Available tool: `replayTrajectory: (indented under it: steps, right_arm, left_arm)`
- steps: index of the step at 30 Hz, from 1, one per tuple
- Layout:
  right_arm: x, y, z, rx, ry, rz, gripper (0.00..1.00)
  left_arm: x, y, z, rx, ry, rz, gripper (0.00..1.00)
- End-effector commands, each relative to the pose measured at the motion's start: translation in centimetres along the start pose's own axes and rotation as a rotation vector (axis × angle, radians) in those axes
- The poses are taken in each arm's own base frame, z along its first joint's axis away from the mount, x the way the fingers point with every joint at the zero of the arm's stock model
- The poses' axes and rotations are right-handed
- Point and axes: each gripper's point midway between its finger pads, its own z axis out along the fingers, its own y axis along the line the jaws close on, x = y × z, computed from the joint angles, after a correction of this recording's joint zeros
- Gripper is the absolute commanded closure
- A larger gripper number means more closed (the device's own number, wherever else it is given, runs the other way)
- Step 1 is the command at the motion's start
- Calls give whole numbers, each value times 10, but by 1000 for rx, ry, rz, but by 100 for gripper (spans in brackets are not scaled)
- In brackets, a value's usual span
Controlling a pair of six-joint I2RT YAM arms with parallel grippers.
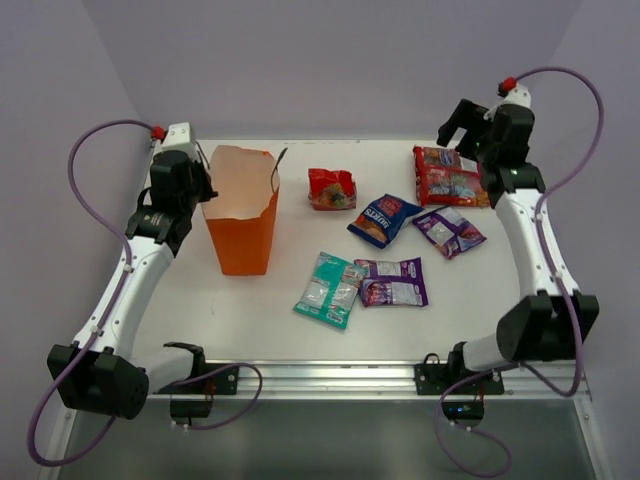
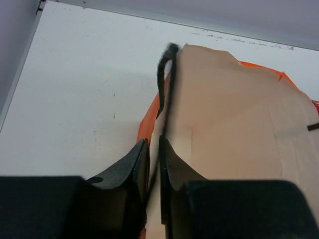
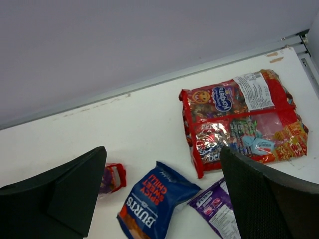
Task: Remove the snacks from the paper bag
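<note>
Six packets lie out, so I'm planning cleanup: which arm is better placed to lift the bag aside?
Left, likely: the left gripper is shut on the paper bag; the right gripper hangs open near the larger red packet, far off.

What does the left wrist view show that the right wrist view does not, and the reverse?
Only left wrist: the left gripper shut on one wall of the bag, beside a black cord handle. Only right wrist: the open right gripper and four packets: large red packet, blue packet, purple packet, small red packet. Both: the white table and the wall behind it.
</note>
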Motion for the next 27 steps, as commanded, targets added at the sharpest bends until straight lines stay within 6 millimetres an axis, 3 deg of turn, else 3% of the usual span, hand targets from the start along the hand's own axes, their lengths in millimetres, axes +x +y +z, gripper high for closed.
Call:
replayTrajectory:
  steps: [1,2,4,7,9,10,11,12,19,23,25,26,27]
  right_arm:
    - [-12,24,-56,-128,-58,20,1]
    - [-14,26,-66,-142,-71,20,1]
    - [-17,37,-95,-195,-97,11,1]
    - [-18,50,-125,-249,-111,-10,1]
    - [-22,55,-146,-276,-130,-20,1]
    - [-24,56,-154,-285,-138,-24,1]
    - [-26,57,-162,-292,-147,-27,1]
    - [-31,59,-171,-301,-169,-30,1]
    - [-63,65,-243,-341,-300,-83,1]
    - [-77,68,-295,-378,-398,-120,1]
    - [-83,63,-320,-369,-463,-131,1]
    - [-82,61,-318,-360,-462,-138,1]
    - [-85,54,-332,-334,-511,-136,1]
  left_arm:
    - [-27,-1,-3,8,-93,-52,79]
    - [-28,0,-4,4,-97,-54,68]
    - [-30,2,-4,-3,-100,-53,54]
    - [-30,6,-5,-18,-95,-54,48]
    - [-29,9,-7,-31,-86,-58,34]
    - [-35,9,-11,-32,-93,-61,26]
    - [-39,10,-14,-40,-99,-63,9]
    - [-39,12,-19,-47,-92,-60,2]
    - [-71,23,-62,-95,-149,-45,0]
    - [-93,27,-103,-84,-232,-12,0]
    - [-113,34,-140,-89,-319,19,0]
    - [-115,34,-143,-89,-324,18,0]
    - [-125,35,-162,-81,-365,22,0]
